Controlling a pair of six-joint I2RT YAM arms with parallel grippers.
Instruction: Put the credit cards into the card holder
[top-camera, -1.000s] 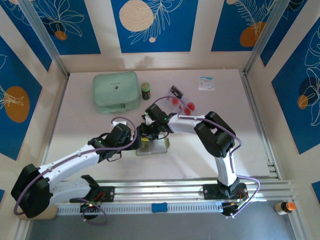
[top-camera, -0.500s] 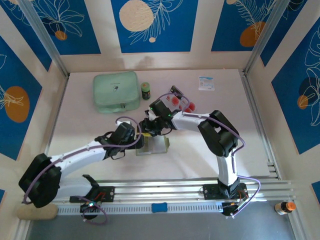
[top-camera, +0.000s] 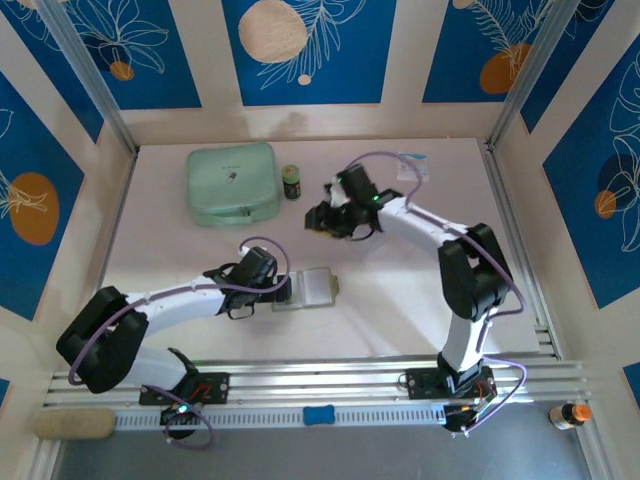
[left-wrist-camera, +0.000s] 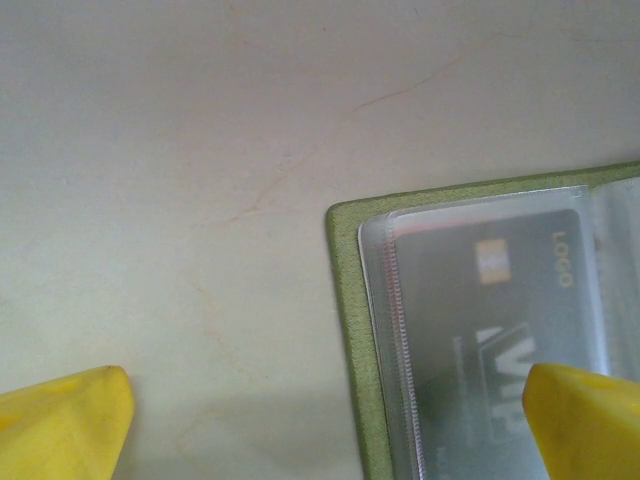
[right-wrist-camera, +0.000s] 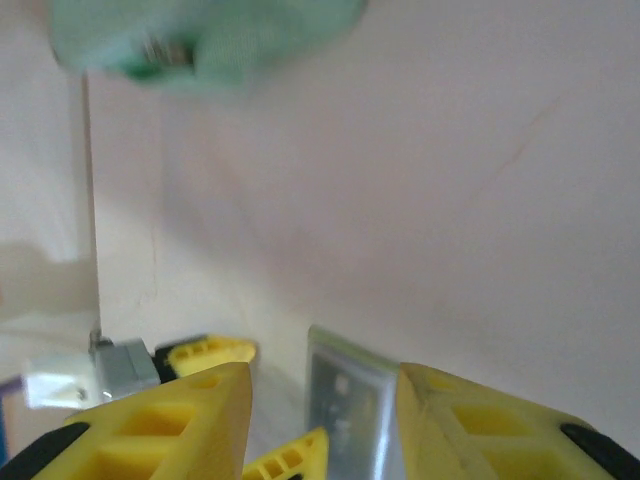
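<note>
One card (left-wrist-camera: 480, 300) is already in the card holder (top-camera: 308, 288). I can read it through the greyish clear sleeve: a chip and the word LOGO. The holder lies open and flat near the middle of the table (top-camera: 400, 300), sleeves facing up. I reckon that's so a card can slide in from the side with no flap to lift.

My left gripper (left-wrist-camera: 322, 420) is low at the holder's left edge, jaws spread as wide as they go. One yellow fingertip (left-wrist-camera: 585, 425) hangs over the sleeve, the other over bare table, straddling the olive corner. That looks like a bracing pose to me, placed to stop the holder skating when a card is pushed in. I can't tell whether that pad is actually pressing on the plastic.

Further out, my right gripper (right-wrist-camera: 325, 410) is up-table, well apart from the holder, near the small dark bottle (top-camera: 291, 181) and the mint-green case (top-camera: 232, 182). Its wrist view is blurred. The jaws stand partway apart with a flat greyish piece (right-wrist-camera: 345, 395) showing between them. I can't tell if they're pinching it or if it just lies beyond them, so I'm not calling that a grip. My guess is this is the reach for the next card.
</note>
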